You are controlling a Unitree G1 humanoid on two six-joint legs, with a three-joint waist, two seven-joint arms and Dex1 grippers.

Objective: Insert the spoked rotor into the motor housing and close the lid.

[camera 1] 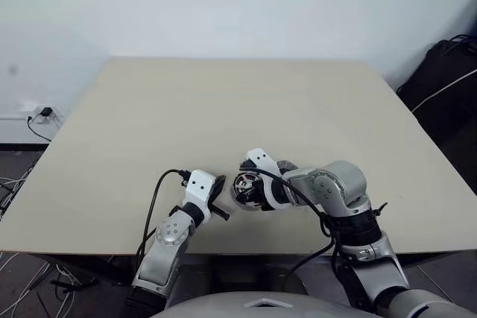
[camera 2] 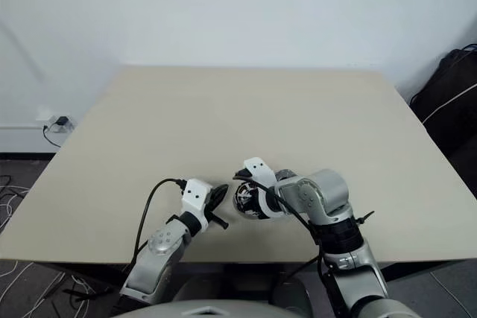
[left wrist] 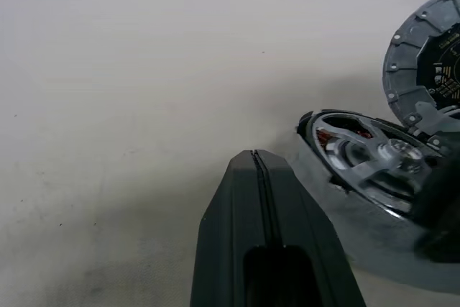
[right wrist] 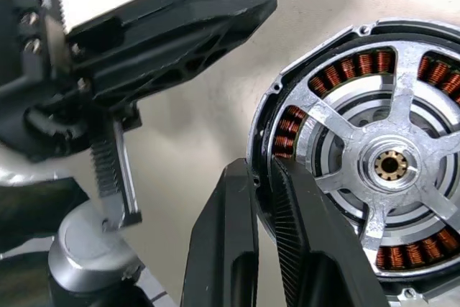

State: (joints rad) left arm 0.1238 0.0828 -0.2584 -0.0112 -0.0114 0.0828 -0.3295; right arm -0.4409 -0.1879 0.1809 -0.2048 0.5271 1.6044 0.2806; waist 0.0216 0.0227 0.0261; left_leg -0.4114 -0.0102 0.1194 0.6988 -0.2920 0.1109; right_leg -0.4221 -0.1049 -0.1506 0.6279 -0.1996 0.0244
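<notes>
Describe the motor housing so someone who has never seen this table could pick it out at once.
On the beige table, look near the front edge, between the two grippers. The motor housing is the round dark part there, with the right gripper at its rim. A ring of copper-coloured windings shows behind the spoked rotor seated in it, unlike the ribbed grey lid beside it.

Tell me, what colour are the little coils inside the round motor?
Copper-orange windings, best in the right wrist view.
</notes>
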